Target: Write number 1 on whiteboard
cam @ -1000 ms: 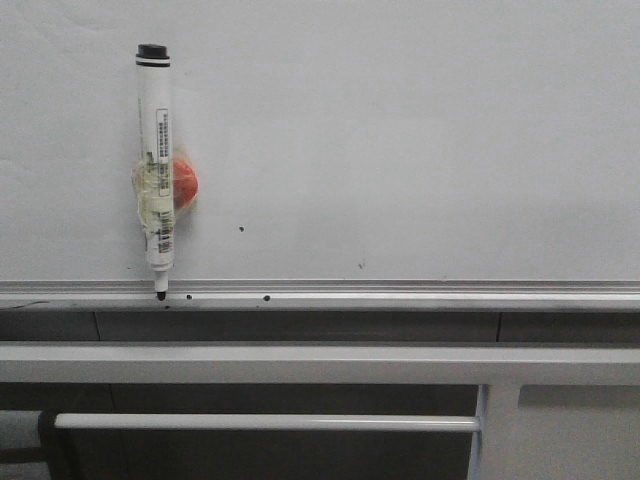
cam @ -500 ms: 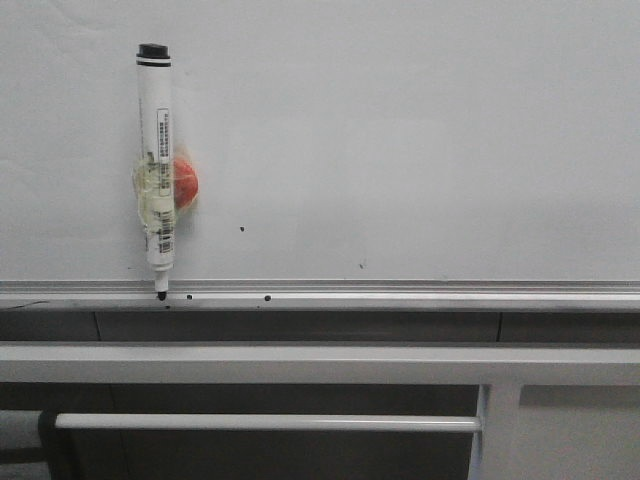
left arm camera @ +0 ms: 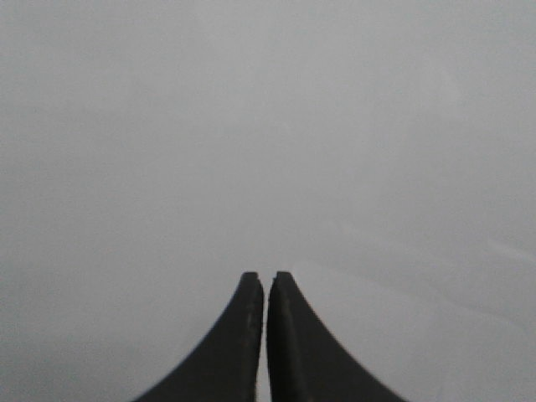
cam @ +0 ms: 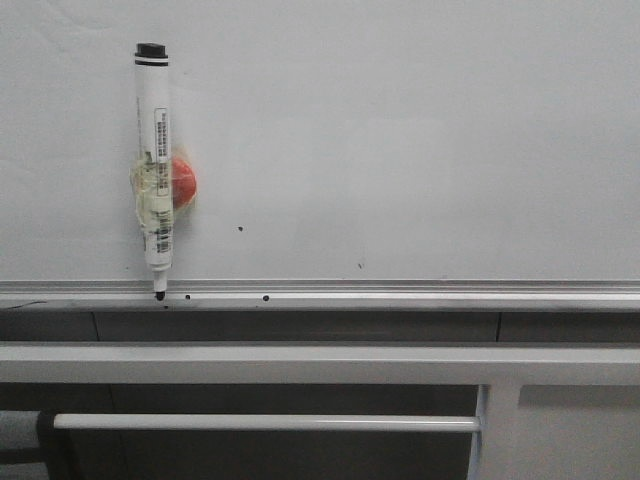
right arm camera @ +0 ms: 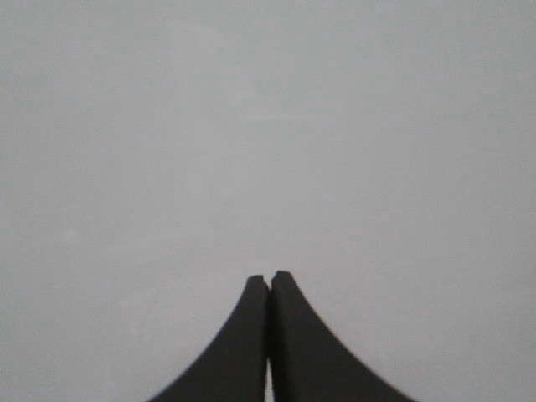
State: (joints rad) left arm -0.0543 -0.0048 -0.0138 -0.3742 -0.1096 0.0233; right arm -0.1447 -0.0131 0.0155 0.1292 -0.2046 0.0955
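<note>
A large plain white glossy whiteboard (cam: 400, 140) with a silver aluminium lower rail fills the front view; grey horizontal bars (cam: 300, 362) run below it.

Left tool (left arm camera: 266, 280): jaws closed to a hairline gap, nothing between them, facing a blank pale surface. Right tool (right arm camera: 269, 279): jaws pressed together, likewise empty. Neither tool appears in the front view.

A white marker pen with a black cap (cam: 154, 165) hangs upright at 9 o'clock on the board, fixed by clear tape over a red round magnet (cam: 183, 184), its black tip at the rail. Against the frame one second ago, the pen sits marginally further left; otherwise nothing differs.

No number 1 stroke is visible on the board. Only small black specks (cam: 240, 229) show at 6 to 7 o'clock, near the rail.
</note>
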